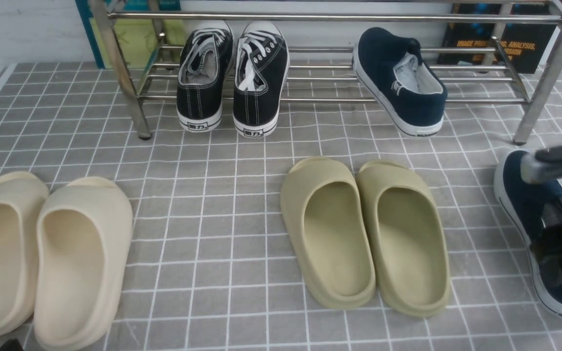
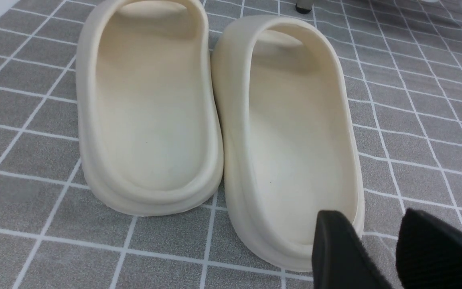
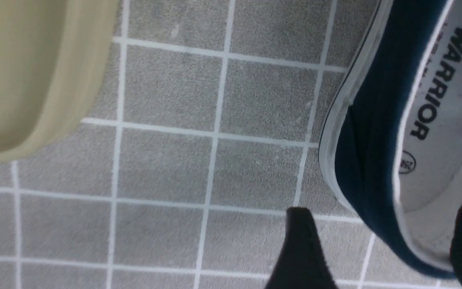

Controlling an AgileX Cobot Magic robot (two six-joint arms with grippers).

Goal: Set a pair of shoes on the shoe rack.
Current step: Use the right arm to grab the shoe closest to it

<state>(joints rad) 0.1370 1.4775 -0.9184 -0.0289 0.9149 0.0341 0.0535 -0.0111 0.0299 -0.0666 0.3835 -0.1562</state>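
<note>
One navy slip-on shoe (image 1: 400,80) lies tilted on the shiny lower tubes of the shoe rack (image 1: 330,17). Its mate (image 3: 375,160) sits on the grey tiled table (image 1: 212,195), far right. The right gripper (image 3: 385,245), spread wide, straddles its soft fabric side wall, apparently to pinch it. The left gripper (image 2: 379,257) hangs parted, empty, over a smooth cream foam slipper (image 2: 291,132).

Layout, front view. The rack (image 1: 339,17) is set across the back of the floor (image 1: 212,204). On its lower bars, the lace-up pair (image 1: 232,78) is placed at left and the racked slip-on (image 1: 398,83) at right, heels forward. Before the rack, the left slippers (image 1: 42,253) and centre slippers (image 1: 364,234) are laid. The floor slip-on (image 1: 520,195) is laid at far right, straddled at one side wall by the spread right gripper (image 3: 383,212).
</note>
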